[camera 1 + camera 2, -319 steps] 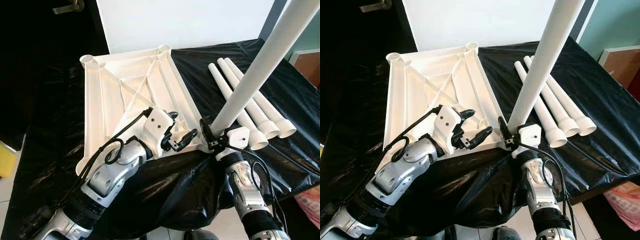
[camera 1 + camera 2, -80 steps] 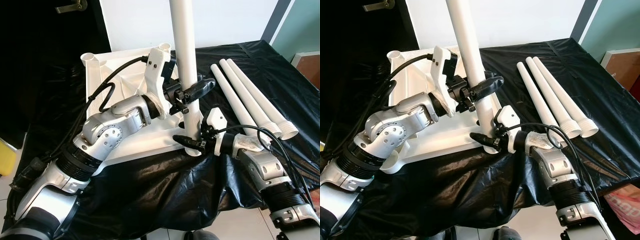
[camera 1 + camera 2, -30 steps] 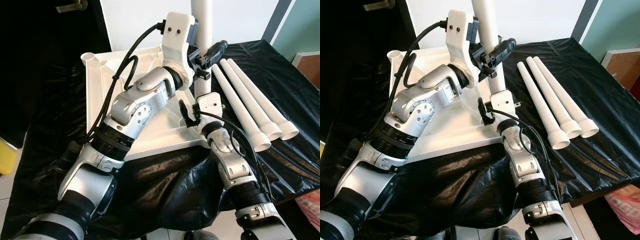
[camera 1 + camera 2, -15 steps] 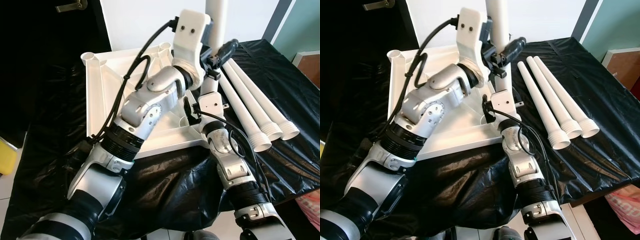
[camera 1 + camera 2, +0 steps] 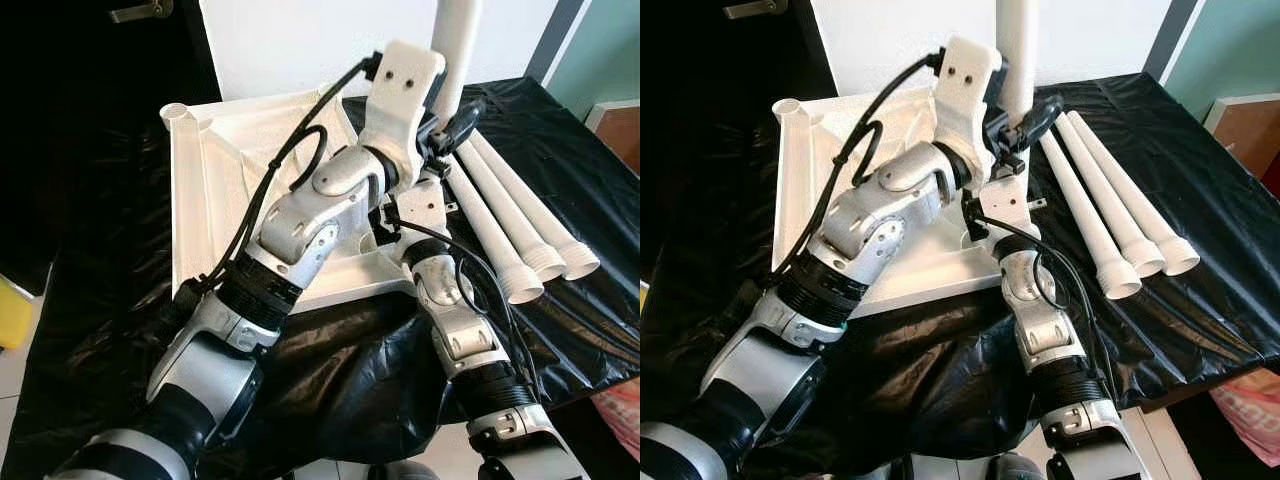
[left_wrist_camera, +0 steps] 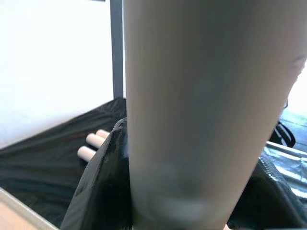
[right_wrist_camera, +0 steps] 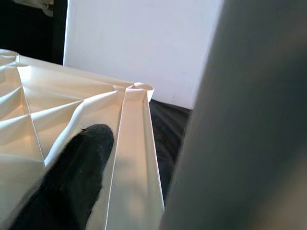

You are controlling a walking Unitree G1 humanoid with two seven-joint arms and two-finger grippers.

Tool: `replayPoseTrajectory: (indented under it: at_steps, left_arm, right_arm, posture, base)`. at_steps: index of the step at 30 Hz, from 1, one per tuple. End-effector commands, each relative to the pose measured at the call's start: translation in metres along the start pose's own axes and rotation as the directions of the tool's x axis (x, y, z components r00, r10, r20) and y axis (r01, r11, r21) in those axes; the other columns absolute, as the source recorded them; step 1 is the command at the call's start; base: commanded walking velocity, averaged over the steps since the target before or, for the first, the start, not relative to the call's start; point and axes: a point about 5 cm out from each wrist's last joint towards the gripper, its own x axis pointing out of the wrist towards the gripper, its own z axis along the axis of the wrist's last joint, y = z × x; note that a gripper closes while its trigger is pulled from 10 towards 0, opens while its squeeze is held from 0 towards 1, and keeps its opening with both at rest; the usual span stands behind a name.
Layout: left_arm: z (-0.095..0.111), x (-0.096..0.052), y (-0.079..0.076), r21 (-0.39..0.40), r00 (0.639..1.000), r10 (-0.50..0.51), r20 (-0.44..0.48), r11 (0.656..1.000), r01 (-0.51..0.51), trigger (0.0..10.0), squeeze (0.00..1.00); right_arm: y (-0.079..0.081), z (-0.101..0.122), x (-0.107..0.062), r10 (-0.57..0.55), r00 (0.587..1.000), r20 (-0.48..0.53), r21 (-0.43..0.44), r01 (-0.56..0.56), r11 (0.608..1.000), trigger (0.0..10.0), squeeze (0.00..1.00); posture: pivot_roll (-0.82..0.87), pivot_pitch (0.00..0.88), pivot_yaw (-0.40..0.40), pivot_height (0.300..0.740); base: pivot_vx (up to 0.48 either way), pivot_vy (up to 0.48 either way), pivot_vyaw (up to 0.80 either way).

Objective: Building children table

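We keep the leg (image 5: 455,40) upright in the tabletop (image 5: 215,200) corner socket, left gripper (image 5: 440,115) clamped on it (right gripper (image 5: 980,222) grip unclear), then twist.

"What's that robot built like?"

"Silver metal arms in rounded segments, black ribbed rings at the joints. The left arm (image 5: 290,220) has thick black cables looping along it."

"And the ends?"

"White boxy wrist housings with small dark screw holes, then long black fingers (image 5: 1038,112). The right arm (image 5: 1040,320) carries thinner black wires."
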Motion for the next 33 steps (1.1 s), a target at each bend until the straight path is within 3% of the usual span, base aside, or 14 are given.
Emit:
replayPoseTrajectory:
  at_steps: [1,3,4,14,15,16,18,19,21,22,28,29,33]
  left_arm:
    - [-0.003,0.003,-0.011,-0.002,0.996,-0.083,-0.016,0.997,0.083,10.0,0.0]
    - [-0.003,0.003,-0.011,-0.001,0.996,-0.082,-0.016,0.997,0.082,10.0,0.0]
    - [-0.002,0.003,-0.01,0.001,0.997,-0.079,-0.015,0.997,0.079,10.0,0.0]
    - [0.002,0.004,-0.005,0.019,0.999,-0.051,0.004,0.999,0.051,10.0,0.0]
    - [0.004,0.004,-0.004,0.021,0.999,-0.047,0.012,0.999,0.046,10.0,0.0]
    - [0.004,0.004,-0.004,0.022,0.999,-0.047,0.013,0.999,0.046,10.0,0.0]
    - [0.004,0.004,-0.004,0.022,0.999,-0.047,0.014,0.999,0.047,10.0,0.0]
    - [0.004,0.004,-0.004,0.023,0.999,-0.047,0.015,0.999,0.047,10.0,0.0]
    - [0.005,0.004,-0.004,0.024,0.999,-0.047,0.015,0.999,0.047,10.0,0.0]
    - [0.005,0.004,-0.004,0.026,0.999,-0.047,0.018,0.999,0.047,10.0,0.0]
    - [0.006,0.004,-0.004,0.03,0.999,-0.048,0.024,0.998,0.047,10.0,0.0]
    - [0.006,0.004,-0.004,0.03,0.999,-0.048,0.025,0.998,0.048,10.0,0.0]
    - [0.007,0.004,-0.004,0.03,0.998,-0.048,0.028,0.998,0.047,10.0,0.0]
  right_arm:
    - [0.002,0.014,0.004,0.007,0.997,0.073,-0.007,-0.006,1.0,1.2,0.0]
    - [0.002,0.013,0.004,0.004,0.997,0.072,-0.008,-0.003,1.0,1.2,0.0]
    - [0.001,0.011,0.003,-0.006,0.998,0.062,-0.009,0.007,1.0,0.0,0.0]
    - [-0.008,-0.003,-0.001,-0.087,0.996,-0.024,0.012,0.087,0.996,0.0,0.0]
    - [-0.011,-0.007,-0.001,-0.115,0.992,-0.059,0.022,0.116,0.993,1.0,0.0]
    - [-0.012,-0.008,-0.001,-0.12,0.991,-0.064,0.025,0.122,0.992,6.7,0.0]
    - [-0.012,-0.008,-0.001,-0.122,0.99,-0.065,0.026,0.124,0.992,6.7,0.0]
    - [-0.012,-0.008,-0.001,-0.122,0.991,-0.064,0.024,0.123,0.992,10.0,0.0]
    - [-0.012,-0.008,-0.001,-0.121,0.991,-0.063,0.021,0.122,0.992,10.0,0.0]
    - [-0.012,-0.009,0.0,-0.117,0.991,-0.068,0.03,0.119,0.992,10.0,1.0]
    - [-0.012,-0.01,0.0,-0.126,0.988,-0.084,0.04,0.13,0.991,10.0,1.0]
    - [-0.012,-0.011,0.0,-0.125,0.988,-0.09,0.044,0.13,0.991,10.0,0.0]
    - [-0.011,-0.011,0.001,-0.119,0.988,-0.095,0.045,0.123,0.991,10.0,0.0]
  posture:
    - [-0.02,0.094,0.012,0.74]
    - [-0.02,0.094,0.012,0.74]
    - [-0.02,0.093,0.012,0.74]
    - [-0.02,0.09,0.014,0.74]
    - [-0.02,0.088,0.017,0.74]
    - [-0.02,0.09,0.016,0.74]
    - [-0.02,0.09,0.016,0.74]
    - [-0.02,0.09,0.016,0.74]
    - [-0.02,0.09,0.016,0.74]
    - [-0.02,0.091,0.015,0.74]
    - [-0.02,0.092,0.012,0.74]
    - [-0.02,0.091,0.011,0.74]
    - [-0.02,0.09,0.01,0.74]
  base:
    - [0.0,0.0,0.0]
    - [0.0,0.0,0.0]
    - [0.0,0.0,0.0]
    - [0.0,0.0,0.0]
    - [0.0,0.0,0.0]
    - [0.0,0.0,0.0]
    - [0.0,0.0,0.0]
    - [0.0,0.0,0.0]
    - [0.0,0.0,0.0]
    - [0.0,0.0,0.0]
    - [0.0,0.0,0.0]
    - [0.0,0.0,0.0]
    - [0.0,0.0,0.0]
